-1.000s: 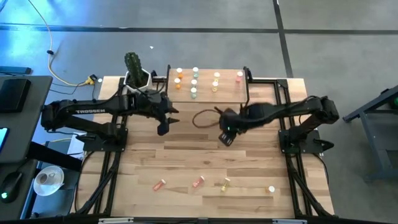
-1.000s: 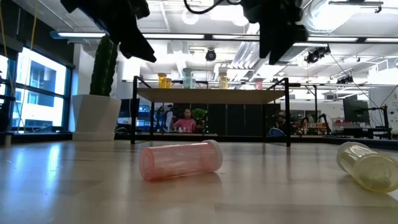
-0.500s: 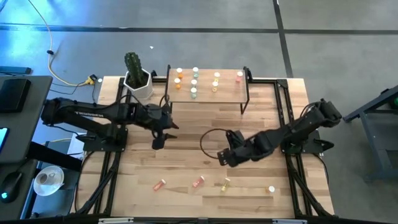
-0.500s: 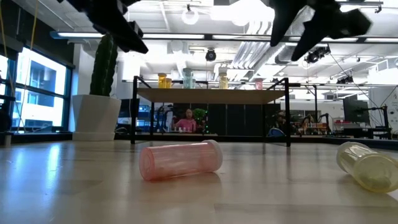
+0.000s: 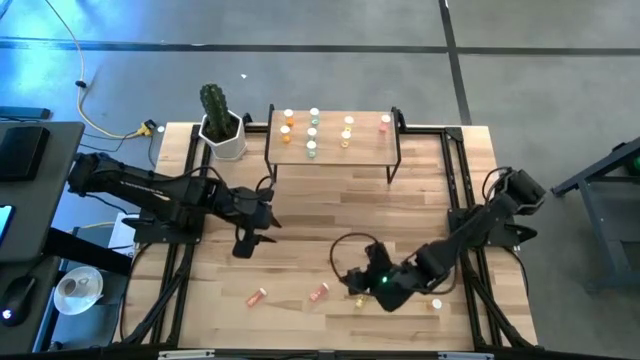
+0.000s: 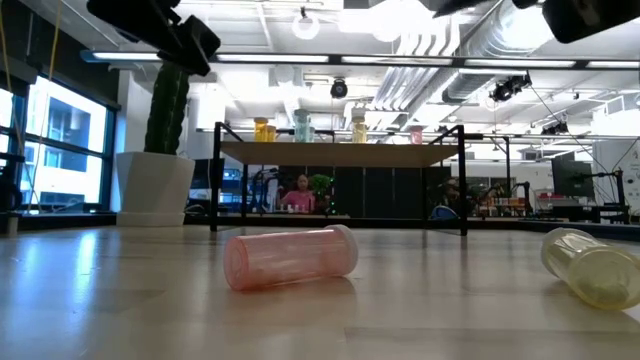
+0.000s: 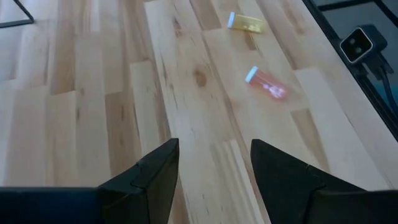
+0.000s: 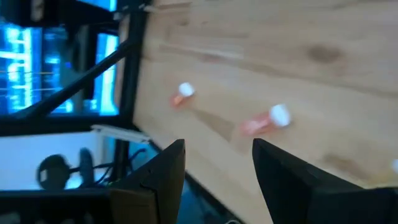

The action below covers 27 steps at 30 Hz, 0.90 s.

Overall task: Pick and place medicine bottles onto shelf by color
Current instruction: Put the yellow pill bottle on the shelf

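8 bottles (image 5: 312, 133) on shelf (image 5: 370, 148), 3 toppled (image 5: 318, 293) and 1 standing below.

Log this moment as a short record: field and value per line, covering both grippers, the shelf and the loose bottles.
left gripper: open, empty, over the left middle of the table
right gripper: open, empty, over the table's front, near the yellow bottle
shelf: at the table's back edge, eight bottles standing on it
loose bottles: three lying along the front: pink bottle, another pink bottle, yellow bottle, and one standing by the right edge showing its white cap
cactus pot: left of the shelf
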Each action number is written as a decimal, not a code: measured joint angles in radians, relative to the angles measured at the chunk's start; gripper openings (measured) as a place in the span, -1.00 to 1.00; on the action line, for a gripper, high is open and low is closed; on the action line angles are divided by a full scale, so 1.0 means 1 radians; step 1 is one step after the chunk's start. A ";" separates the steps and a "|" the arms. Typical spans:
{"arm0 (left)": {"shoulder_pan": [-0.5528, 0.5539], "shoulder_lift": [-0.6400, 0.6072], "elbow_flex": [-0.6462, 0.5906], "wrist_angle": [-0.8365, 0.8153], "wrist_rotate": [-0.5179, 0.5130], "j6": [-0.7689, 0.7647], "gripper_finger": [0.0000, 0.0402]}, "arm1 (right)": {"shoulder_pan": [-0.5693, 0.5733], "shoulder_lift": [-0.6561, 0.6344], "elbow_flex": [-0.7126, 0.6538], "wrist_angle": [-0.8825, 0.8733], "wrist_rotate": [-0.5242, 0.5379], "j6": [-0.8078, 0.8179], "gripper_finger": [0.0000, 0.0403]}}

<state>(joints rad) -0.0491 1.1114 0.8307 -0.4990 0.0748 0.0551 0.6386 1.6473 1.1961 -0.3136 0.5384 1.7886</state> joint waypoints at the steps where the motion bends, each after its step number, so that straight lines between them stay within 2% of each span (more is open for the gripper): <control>1: -0.004 0.000 0.000 -0.005 0.000 0.000 -0.06 | 0.006 0.013 0.000 0.040 0.011 -0.006 -0.11; 4: -0.013 0.000 0.000 -0.008 0.000 0.000 -0.06 | 0.017 0.056 0.028 0.087 0.028 -0.008 -0.11; 8: -0.013 0.000 0.000 -0.010 0.000 0.000 -0.06 | 0.019 0.123 0.148 0.018 0.029 -0.013 -0.11; 10: -0.013 0.000 0.000 -0.013 0.000 0.001 -0.06 | 0.019 0.156 0.232 -0.061 0.026 -0.021 -0.11; 14: -0.013 0.000 0.000 -0.013 0.000 0.000 -0.06 | 0.019 0.229 0.411 -0.328 0.001 0.034 -0.11; 17: -0.013 0.000 0.000 -0.013 0.000 0.001 -0.06 | 0.019 0.293 0.537 -0.549 -0.064 0.160 -0.11; 21: -0.013 0.000 0.000 -0.013 0.000 0.001 -0.06 | 0.019 0.384 0.659 -0.765 -0.220 0.316 -0.11; 23: -0.013 0.000 0.000 -0.013 0.000 0.001 -0.06 | 0.019 0.423 0.692 -0.823 -0.272 0.356 -0.11; 27: -0.013 0.000 0.000 -0.013 0.000 0.001 -0.06 | 0.017 0.469 0.705 -0.828 -0.321 0.369 -0.11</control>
<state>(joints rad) -0.0620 1.1118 0.8307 -0.5121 0.0749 0.0559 0.6558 2.1168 1.9011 -1.1417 0.2173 2.1580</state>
